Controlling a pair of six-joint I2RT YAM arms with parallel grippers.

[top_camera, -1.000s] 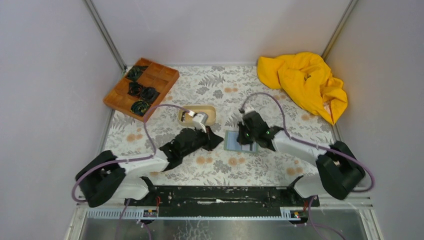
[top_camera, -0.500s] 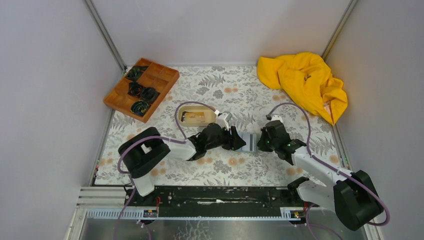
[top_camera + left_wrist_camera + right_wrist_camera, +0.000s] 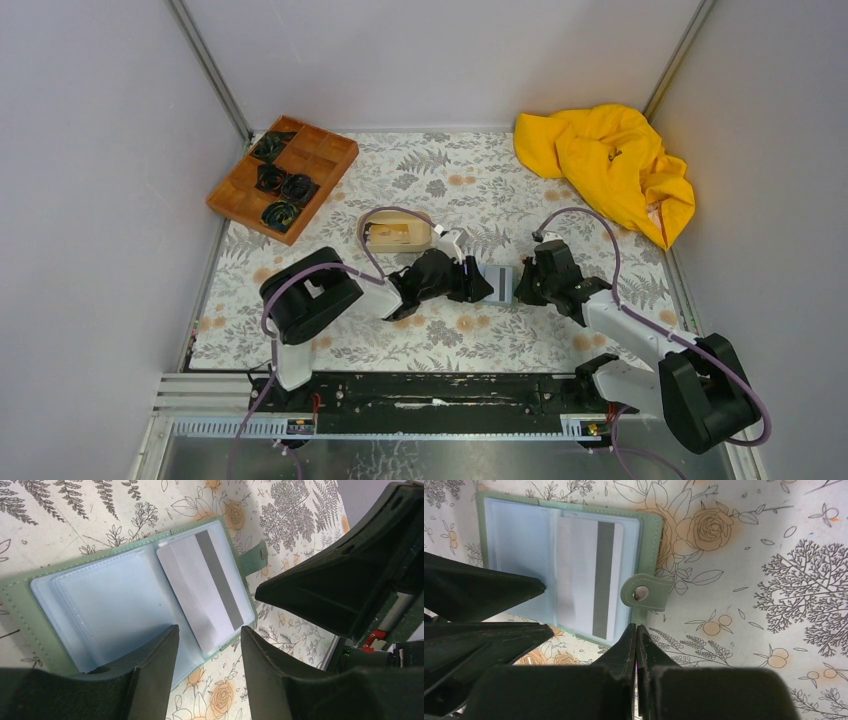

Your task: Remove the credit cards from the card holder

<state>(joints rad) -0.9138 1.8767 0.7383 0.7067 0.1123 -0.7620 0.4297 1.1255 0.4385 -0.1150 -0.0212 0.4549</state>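
Where the card holder (image 3: pixel 115 595) lies: open flat on the floral counter (image 3: pixel 749 555), between the two sets of jaws.
Look: we see a sage-green stitched cover, glossy pale-blue sleeves and a snap tab (image 3: pixel 644 593).
Credit card (image 3: pixel 200 595): whitish with a dark stripe, sleeved beside the tab.
Left jaws: spread, straddling the card's end.
Right jaws: pressed together, tip just beside the tab.

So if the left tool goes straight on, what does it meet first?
Most likely the striped whitish card in the open card holder; the left tool points at its near edge, though depth is unclear.
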